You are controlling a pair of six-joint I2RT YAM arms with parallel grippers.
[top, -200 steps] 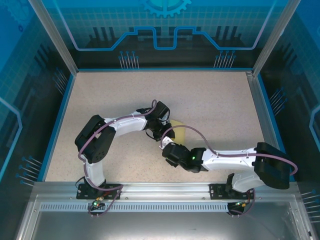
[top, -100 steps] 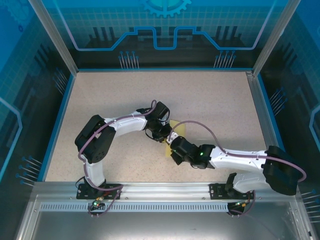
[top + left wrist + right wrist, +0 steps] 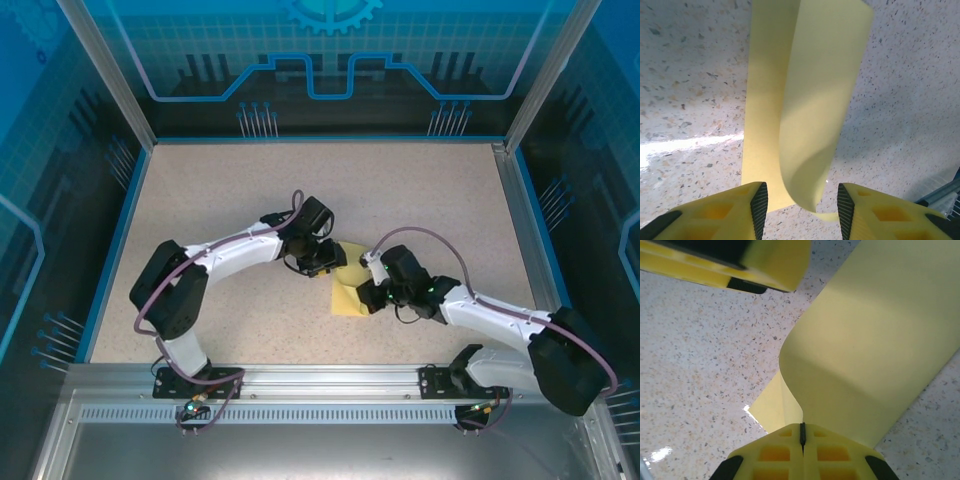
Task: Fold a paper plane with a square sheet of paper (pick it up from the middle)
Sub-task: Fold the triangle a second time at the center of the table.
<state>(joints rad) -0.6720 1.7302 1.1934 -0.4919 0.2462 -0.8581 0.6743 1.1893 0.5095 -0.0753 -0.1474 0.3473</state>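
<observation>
- The square sheet of paper (image 3: 875,355) is plain pale yellow and curled over itself. One part lies flat on the speckled counter (image 3: 430,200), and the rest rises in a smooth bend.
- The right tool (image 3: 802,432) is pressed together, pinching the sheet's raised edge.
- The left tool (image 3: 800,200) is spread, with its fingers (image 3: 715,215) either side of the curl's end.
- The sheet lies mid-counter, between both tools.

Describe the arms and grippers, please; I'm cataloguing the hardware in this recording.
Both arms are white shells with black joints: left arm, right arm. A purple cable loops along each. A green light glows near the right wrist. The left gripper and right gripper have yellow plastic fingers with hollow cells and black pads.
</observation>
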